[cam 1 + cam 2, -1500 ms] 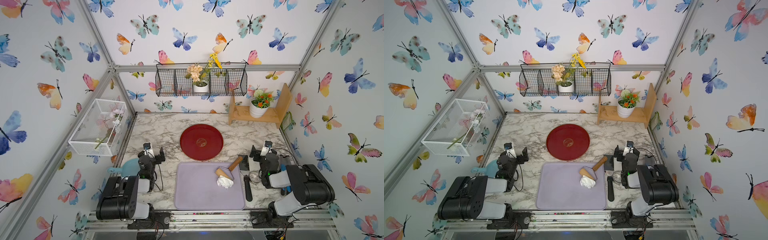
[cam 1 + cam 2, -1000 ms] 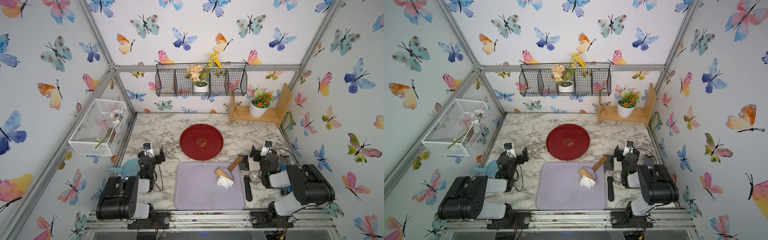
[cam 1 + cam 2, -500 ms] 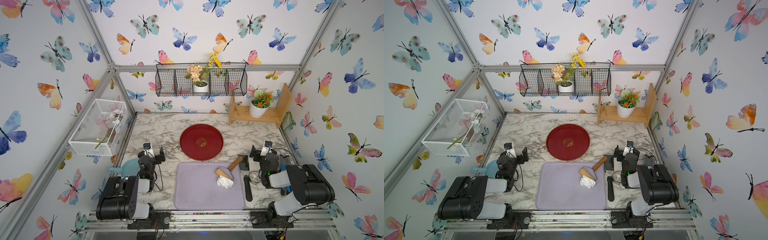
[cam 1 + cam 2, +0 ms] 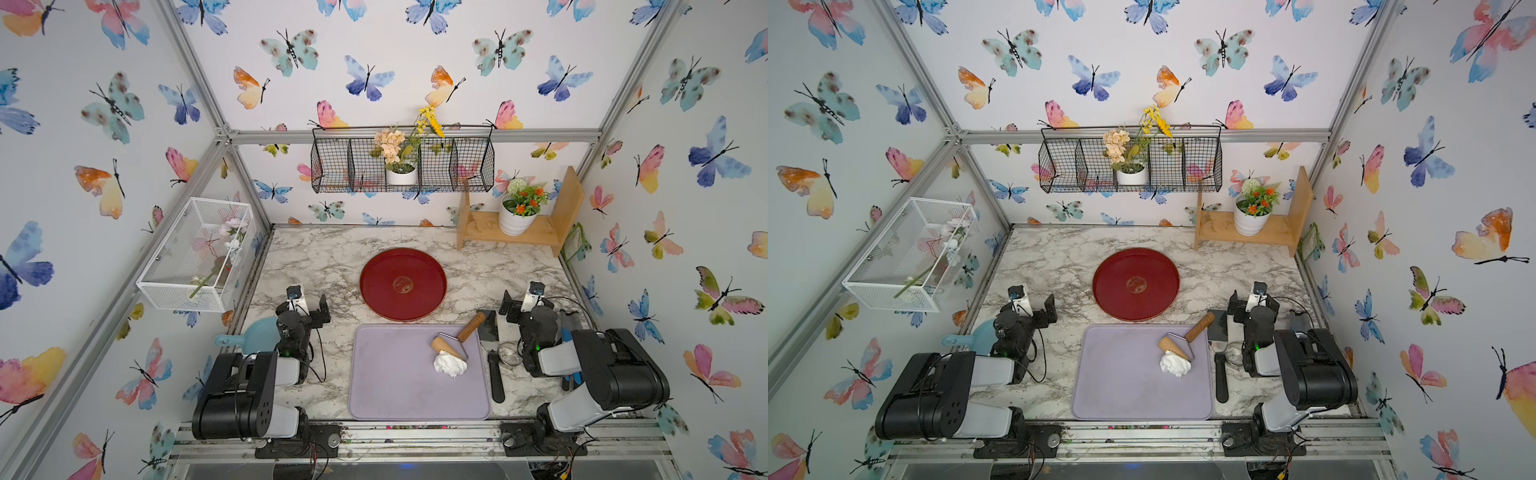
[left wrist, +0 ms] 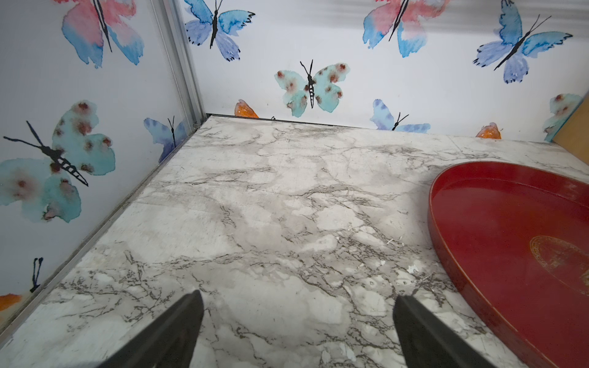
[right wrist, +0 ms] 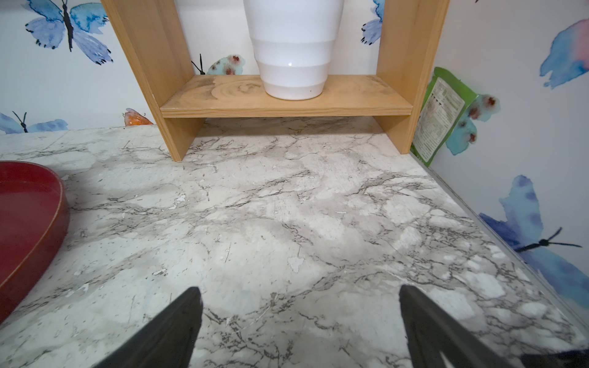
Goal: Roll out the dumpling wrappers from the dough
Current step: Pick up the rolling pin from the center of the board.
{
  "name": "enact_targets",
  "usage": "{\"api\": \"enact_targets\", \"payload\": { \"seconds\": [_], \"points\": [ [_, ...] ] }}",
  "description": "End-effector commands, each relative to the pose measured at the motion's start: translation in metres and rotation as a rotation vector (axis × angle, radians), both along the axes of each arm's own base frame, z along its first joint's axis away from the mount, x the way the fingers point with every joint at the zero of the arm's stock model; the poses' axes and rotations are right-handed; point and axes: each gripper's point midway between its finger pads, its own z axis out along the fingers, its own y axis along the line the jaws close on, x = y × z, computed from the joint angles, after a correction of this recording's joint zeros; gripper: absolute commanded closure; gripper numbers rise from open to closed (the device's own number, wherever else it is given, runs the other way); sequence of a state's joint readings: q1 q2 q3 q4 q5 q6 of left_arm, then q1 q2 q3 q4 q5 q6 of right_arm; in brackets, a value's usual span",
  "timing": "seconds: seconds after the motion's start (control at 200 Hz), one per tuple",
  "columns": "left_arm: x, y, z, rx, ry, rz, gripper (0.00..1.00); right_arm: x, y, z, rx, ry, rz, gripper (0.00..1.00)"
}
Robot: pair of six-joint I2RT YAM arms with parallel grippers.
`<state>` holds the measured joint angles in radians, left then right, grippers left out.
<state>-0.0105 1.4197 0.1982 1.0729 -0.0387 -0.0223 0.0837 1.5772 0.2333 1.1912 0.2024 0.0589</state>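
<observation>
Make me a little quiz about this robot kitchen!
1. True or false: the dough lies on the tray.
2. Fill in: the left gripper and right gripper are both ____.
3. Which lies nearest the dough? A) roller B) tray C) left gripper

Key: 1 false, it lies on the mat; 2 open; 3 A.
</observation>
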Motion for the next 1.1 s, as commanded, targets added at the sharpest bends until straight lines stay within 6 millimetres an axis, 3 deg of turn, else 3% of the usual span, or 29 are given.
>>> {"api": "enact_targets", "payload": {
  "seconds": [0.0,0.541,0.611,0.676,0.776,0.866,1.096],
  "points": [
    [0.003,-0.006,0.008,0.002,-0.023,-0.031,0.01,0.003,-0.004,0.009,-0.003,-0.026,-0.020,0.02],
    [0.003,-0.006,0.009,0.001,-0.024,-0.032,0.01,0.001,-0.004,0.011,0.004,-0.038,-0.024,0.02],
    [0.002,-0.006,0.010,0.002,-0.030,-0.032,0.01,0.001,-0.006,0.019,0.008,-0.067,-0.034,0.02],
    [0.004,-0.003,0.023,0.001,-0.059,-0.015,0.01,0.001,-0.005,0.018,0.008,-0.036,-0.031,0.02],
    [0.012,0.005,0.036,-0.013,0.021,0.036,0.01,0.000,-0.010,0.032,0.006,-0.056,-0.058,0.02],
    [0.012,0.001,0.063,-0.044,-0.015,0.017,0.01,0.001,-0.010,0.041,0.012,-0.030,-0.064,0.02],
    [0.002,0.000,0.102,-0.300,-0.029,0.065,0.01,0.000,0.006,0.067,0.179,0.019,-0.004,0.02]
  ]
}}
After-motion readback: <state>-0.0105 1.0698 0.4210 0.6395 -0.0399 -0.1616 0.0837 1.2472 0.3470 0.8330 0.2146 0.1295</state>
